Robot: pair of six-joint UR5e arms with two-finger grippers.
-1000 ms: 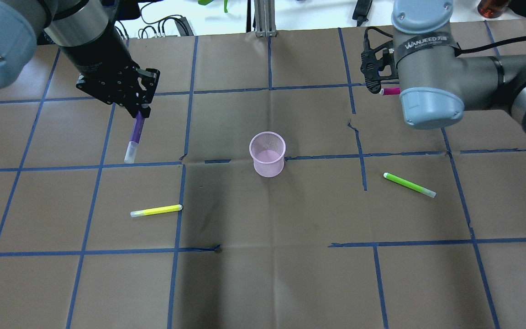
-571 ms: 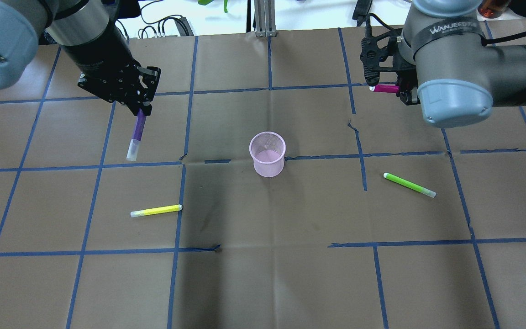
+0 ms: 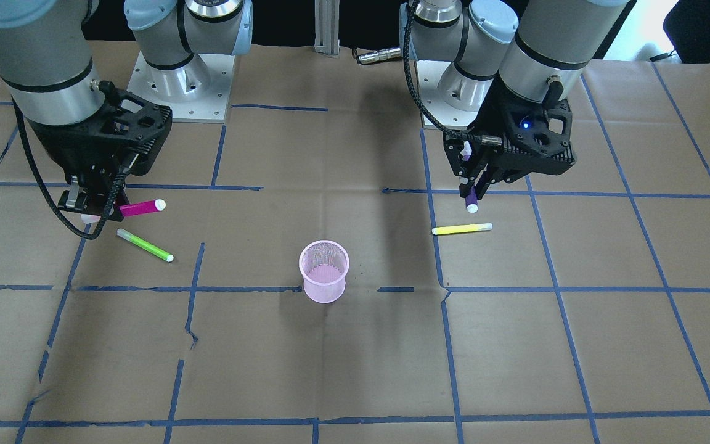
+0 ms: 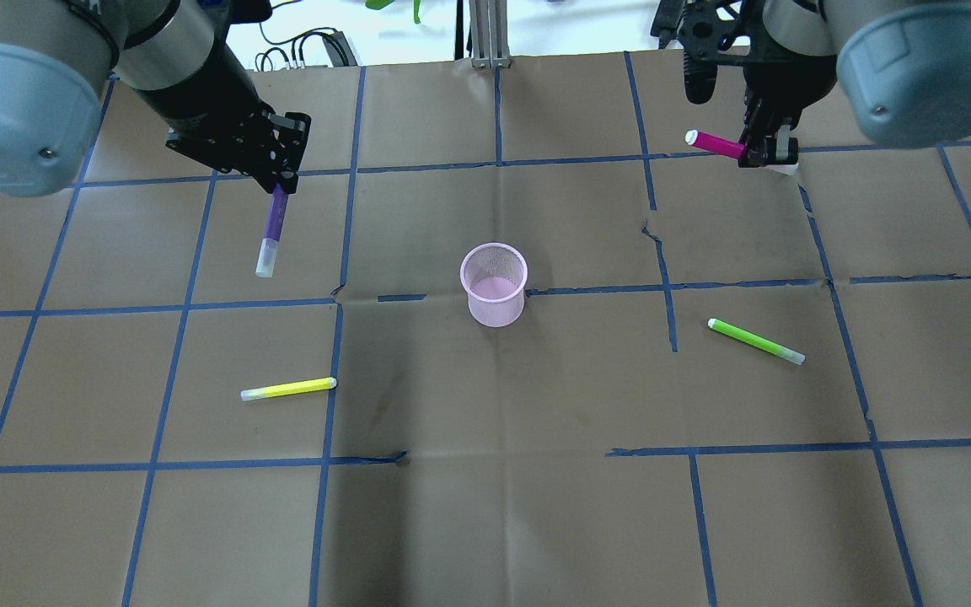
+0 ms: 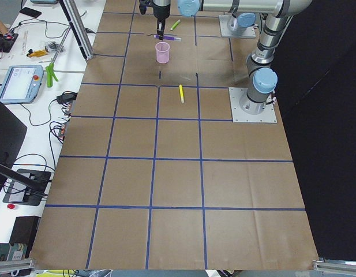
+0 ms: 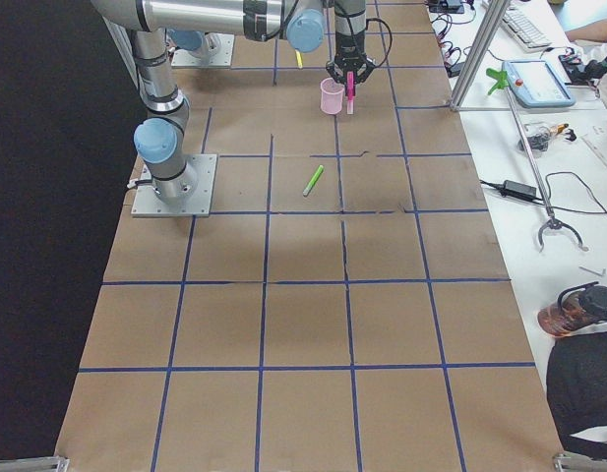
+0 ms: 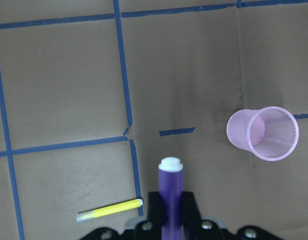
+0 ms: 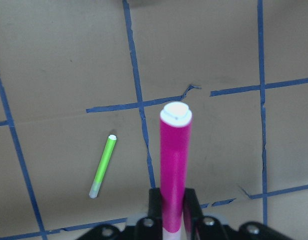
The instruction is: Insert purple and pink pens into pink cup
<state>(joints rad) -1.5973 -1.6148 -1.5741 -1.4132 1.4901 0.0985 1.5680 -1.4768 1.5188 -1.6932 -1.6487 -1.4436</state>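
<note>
The pink mesh cup stands upright at the table's middle; it also shows in the front view and the left wrist view. My left gripper is shut on the purple pen, held above the table to the cup's left; the pen also shows in the left wrist view and the front view. My right gripper is shut on the pink pen, held roughly level, far right of the cup; the pen also shows in the right wrist view and the front view.
A yellow pen lies on the table to the cup's near left. A green pen lies to its right. Blue tape lines cross the brown paper table. Cables and a metal post stand at the far edge.
The right arm has risen. The left gripper has moved slightly right with the purple pen. The right gripper has lifted the pink pen and turned, so more of the pen shows.
</note>
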